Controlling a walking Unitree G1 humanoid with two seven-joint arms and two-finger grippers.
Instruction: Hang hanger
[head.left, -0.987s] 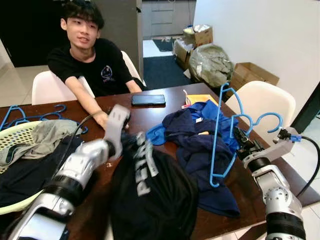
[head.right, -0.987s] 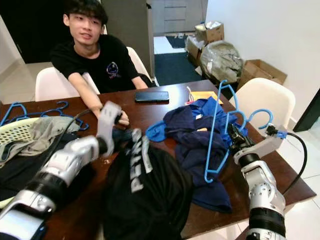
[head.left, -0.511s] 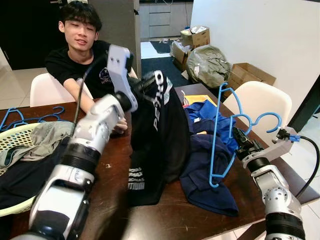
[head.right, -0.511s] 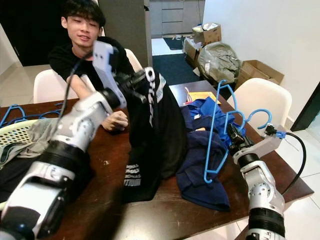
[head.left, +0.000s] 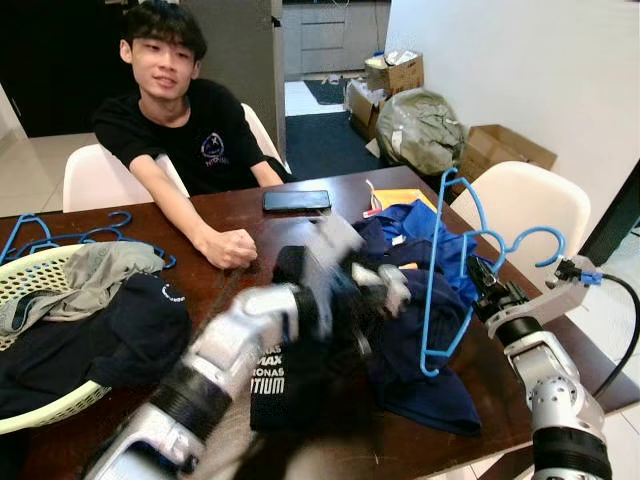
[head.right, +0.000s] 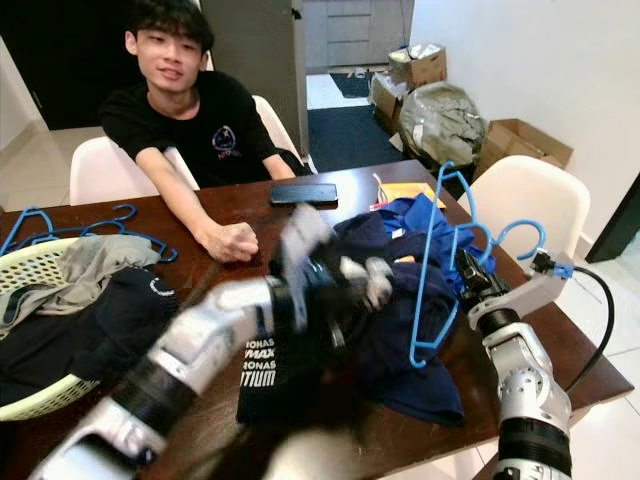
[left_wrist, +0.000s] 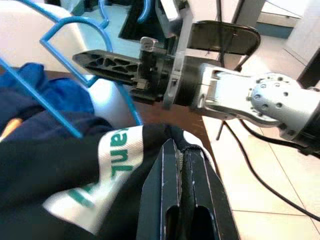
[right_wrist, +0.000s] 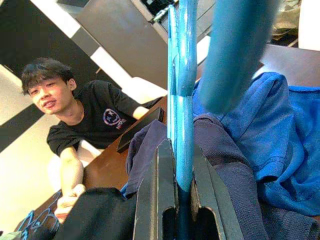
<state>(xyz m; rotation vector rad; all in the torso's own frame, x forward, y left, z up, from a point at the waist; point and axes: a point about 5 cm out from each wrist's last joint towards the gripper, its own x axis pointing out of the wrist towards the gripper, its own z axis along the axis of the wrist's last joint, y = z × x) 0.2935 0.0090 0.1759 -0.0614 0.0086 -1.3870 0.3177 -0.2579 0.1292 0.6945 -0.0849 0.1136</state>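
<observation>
Taking the blue hanger (head.left: 447, 268) as the marker, L to R. Far to its left, at the worktop (head.left: 235, 212) edge, a pale laundry basket (head.left: 40, 265) holds grey & dark clothes, w/ spare blue hangers (head.left: 60, 235) behind it. A person in a black tee sits across the worktop, fist resting on the wood, a phone (head.left: 297, 200) beside that.

Just left of the hanger, the left gripper (left_wrist: 182, 165) is blurred mid-swing, its fingers pressed together on a fold of the black T-shirt (head.left: 280, 375) w/ white lettering. Most of the shirt lies slumped on the worktop beside the navy & blue clothes (head.left: 420, 300).

The hanger itself stands upright over that blue pile, hook pointing right. The right gripper (right_wrist: 176, 192) has it pinched near the neck, fingers tight on the bar.

To do this step well, I'd say: keep the hanger dead still & upright w/ the right arm. Lift the shirt clear of the heap so it hangs open, not bunched. Find the neck or hem opening & feed one hanger shoulder in first. Risk: the shirt drags the blue clothes along, or the thin hanger twists in the pinch.
</observation>
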